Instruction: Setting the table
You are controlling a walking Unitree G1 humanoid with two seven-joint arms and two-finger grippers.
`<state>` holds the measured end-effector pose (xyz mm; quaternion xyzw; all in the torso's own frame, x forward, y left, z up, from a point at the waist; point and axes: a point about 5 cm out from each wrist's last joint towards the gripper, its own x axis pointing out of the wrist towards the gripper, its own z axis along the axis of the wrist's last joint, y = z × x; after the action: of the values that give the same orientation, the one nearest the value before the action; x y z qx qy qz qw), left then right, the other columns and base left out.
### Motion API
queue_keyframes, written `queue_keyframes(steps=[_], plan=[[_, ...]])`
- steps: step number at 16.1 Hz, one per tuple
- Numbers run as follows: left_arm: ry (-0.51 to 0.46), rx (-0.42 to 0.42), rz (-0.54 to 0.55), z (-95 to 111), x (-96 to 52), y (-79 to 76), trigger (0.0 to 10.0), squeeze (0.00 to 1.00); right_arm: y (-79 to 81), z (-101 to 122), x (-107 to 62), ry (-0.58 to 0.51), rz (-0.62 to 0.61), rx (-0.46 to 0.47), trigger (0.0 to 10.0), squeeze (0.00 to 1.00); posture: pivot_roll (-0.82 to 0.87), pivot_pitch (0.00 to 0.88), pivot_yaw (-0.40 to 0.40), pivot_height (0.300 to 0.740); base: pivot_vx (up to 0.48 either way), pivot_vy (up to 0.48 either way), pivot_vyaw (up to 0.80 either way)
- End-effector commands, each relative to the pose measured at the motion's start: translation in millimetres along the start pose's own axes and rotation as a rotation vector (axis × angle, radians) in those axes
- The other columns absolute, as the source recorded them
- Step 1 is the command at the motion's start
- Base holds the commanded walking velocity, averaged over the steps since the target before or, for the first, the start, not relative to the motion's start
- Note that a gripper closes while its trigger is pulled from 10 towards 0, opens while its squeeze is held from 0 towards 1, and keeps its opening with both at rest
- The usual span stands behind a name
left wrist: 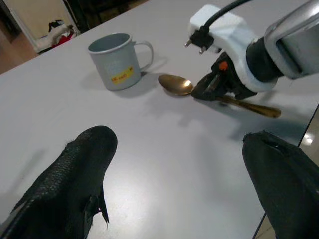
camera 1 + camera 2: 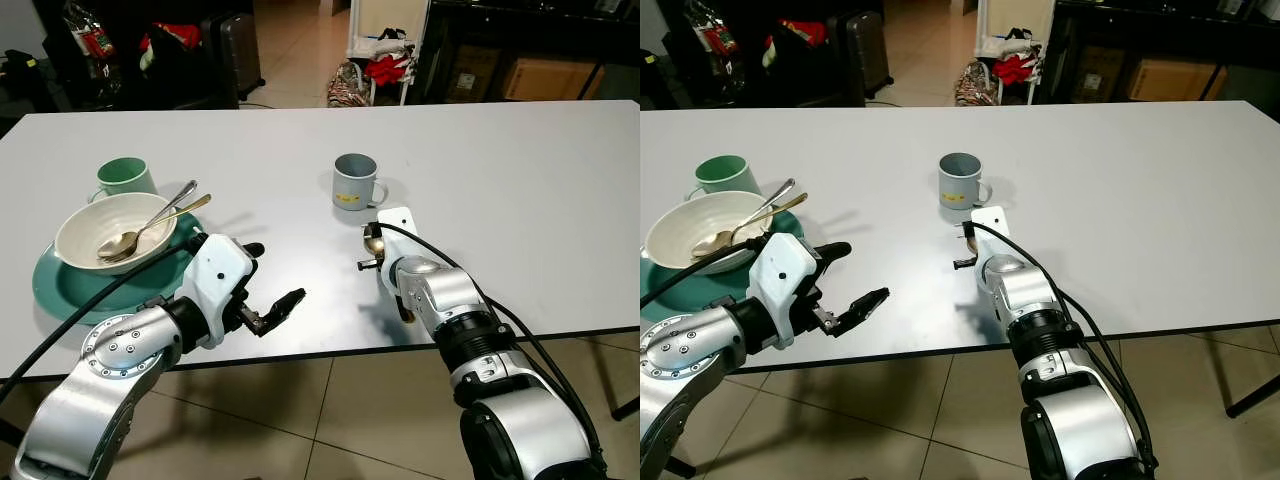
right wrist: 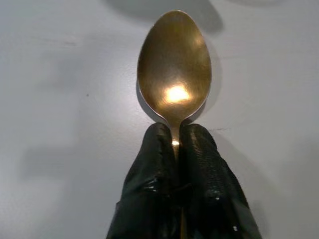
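Observation:
A gold spoon (image 3: pixel 174 69) is held low over the white table (image 2: pixel 520 180), its bowl just in front of a grey mug (image 2: pixel 354 181). My right gripper (image 3: pixel 174 144) is shut on the gold spoon's neck, and the spoon (image 1: pixel 175 84) with its handle shows in the left wrist view. My left gripper (image 2: pixel 262 285) hovers open near the table's front edge, right of a teal plate (image 2: pixel 60 285). On that plate sits a white bowl (image 2: pixel 90 222) holding two spoons (image 2: pixel 150 226). A green mug (image 2: pixel 125 177) stands behind the bowl.
Beyond the far edge of the table are a suitcase (image 2: pixel 232 45), bags and clutter (image 2: pixel 375 70) on the tiled floor. The table's right half (image 2: pixel 540 200) is bare.

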<state>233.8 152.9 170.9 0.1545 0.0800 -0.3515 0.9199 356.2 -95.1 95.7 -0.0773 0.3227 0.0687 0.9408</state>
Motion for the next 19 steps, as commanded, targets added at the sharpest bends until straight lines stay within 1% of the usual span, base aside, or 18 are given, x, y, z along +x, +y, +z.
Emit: queue_keyframes(steps=[1, 2, 3, 4, 5, 7, 8, 9, 10, 11, 12, 13, 14, 15, 16, 17, 18, 19], plan=[[0.023, 0.009, 0.015, -3.0, -1.1, 3.9, 10.0, 0.46, 1.0, 0.1, 1.2, 0.010, -0.001, 0.007, 10.0, 0.56, 0.02, 0.010, 0.018, 0.740, 0.000, 0.000, 0.00], [0.041, 0.015, 0.018, -5.2, -2.0, 5.1, 10.0, 0.46, 0.4, 0.2, 1.5, 0.010, -0.002, 0.009, 10.0, 0.73, 0.02, 0.011, 0.019, 0.740, 0.000, 0.000, 0.00], [0.052, 0.018, 0.019, -6.6, -2.7, 5.6, 10.0, 0.46, 0.3, 0.1, 1.5, 0.010, -0.002, 0.009, 10.0, 0.76, 0.02, 0.011, 0.019, 0.740, 0.000, 0.000, 0.00], [0.078, 0.025, 0.021, -10.4, -3.9, 6.4, 10.0, 0.45, -0.4, 0.0, 1.5, 0.011, -0.003, 0.010, 10.0, 0.98, 0.02, 0.011, 0.018, 0.740, 0.000, 0.000, 0.00], [0.091, 0.025, 0.025, -12.8, -4.5, 7.2, 10.0, 0.46, -1.1, 0.0, 1.5, 0.011, -0.003, 0.010, 10.0, 1.00, 0.02, 0.011, 0.018, 0.740, 0.000, 0.000, 0.00], [0.091, 0.022, 0.028, -13.1, -5.0, 8.4, 10.0, 0.46, -1.2, 0.9, 1.4, 0.008, -0.004, 0.013, 10.0, 1.00, 0.02, 0.011, 0.019, 0.740, 0.000, 0.000, 0.00], [0.084, 0.020, 0.029, -11.9, -4.4, 8.5, 10.0, 0.45, -1.7, 3.0, 0.6, -0.001, -0.002, 0.016, 10.0, 1.00, 0.02, 0.010, 0.020, 0.740, 0.000, 0.000, 0.00], [0.066, 0.015, 0.029, -8.9, -4.2, 8.7, 10.0, 0.45, -3.7, 9.5, -3.9, -0.028, -0.003, -0.007, 10.0, 1.00, 0.02, 0.011, 0.019, 0.740, 0.000, 0.000, 0.00], [0.048, 0.007, 0.031, -6.2, -4.3, 9.1, 10.0, 0.45, -6.8, 16.6, -11.0, -0.057, -0.002, -0.024, 10.0, 1.00, 0.02, 0.010, 0.018, 0.740, 0.000, 0.000, 0.00], [0.021, -0.015, 0.034, -3.2, -5.0, 9.6, 10.0, 0.45, -12.0, 24.2, -22.2, -0.087, 0.002, -0.025, 10.0, 1.00, 0.02, 0.010, 0.018, 0.740, 0.000, 0.000, 0.00], [-0.027, -0.065, 0.042, 2.2, -5.8, 10.7, 10.0, 0.45, -17.3, 31.2, -33.3, -0.124, 0.003, -0.019, 10.0, 1.00, 0.02, 0.008, 0.025, 0.740, 0.000, 0.000, 0.00], [-0.098, -0.134, 0.062, 10.4, -8.4, 14.1, 10.0, 0.46, -28.0, 44.0, -58.5, -0.215, 0.002, -0.010, 10.0, 1.00, 0.01, 0.007, 0.033, 0.740, 0.000, 0.000, 0.00], [-0.113, -0.148, 0.069, 11.9, -9.6, 15.3, 10.0, 0.46, -30.4, 47.4, -66.9, -0.246, 0.003, -0.010, 10.0, 1.00, 0.01, 0.007, 0.036, 0.740, 0.000, 0.000, 0.00], [-0.114, -0.127, 0.115, 12.2, -12.2, 19.3, 10.0, 0.46, -34.4, 55.8, -85.1, -0.397, 0.028, -0.024, 10.0, 1.00, 0.00, 0.003, 0.046, 0.740, 0.000, 0.000, 0.00], [-0.092, -0.089, 0.253, 11.2, -10.4, 27.0, 10.0, 0.46, -38.2, 55.5, -105.0, -0.593, 0.040, -0.041, 10.0, 1.00, -0.01, 0.006, 0.059, 0.740, 0.000, 0.000, 0.00], [-0.105, -0.063, 0.362, 14.2, -8.5, 29.2, 10.0, 0.47, -43.7, 43.8, -115.2, -0.640, 0.037, 0.049, 10.0, 1.00, -0.02, 0.008, 0.065, 0.740, 0.000, 0.000, 0.00], [-0.118, -0.056, 0.400, 16.2, -7.3, 28.2, 10.0, 0.47, -46.9, 39.2, -117.9, -0.657, 0.019, 0.077, 10.0, 1.00, -0.02, 0.008, 0.066, 0.740, 0.000, 0.000, 0.49], [-0.178, -0.129, 0.531, 22.9, -5.4, 29.3, 10.0, 0.47, -51.1, 27.8, -126.3, -0.709, 0.008, 0.115, 10.0, 1.00, -0.03, 0.014, 0.067, 0.740, 0.000, 0.000, 0.80]])
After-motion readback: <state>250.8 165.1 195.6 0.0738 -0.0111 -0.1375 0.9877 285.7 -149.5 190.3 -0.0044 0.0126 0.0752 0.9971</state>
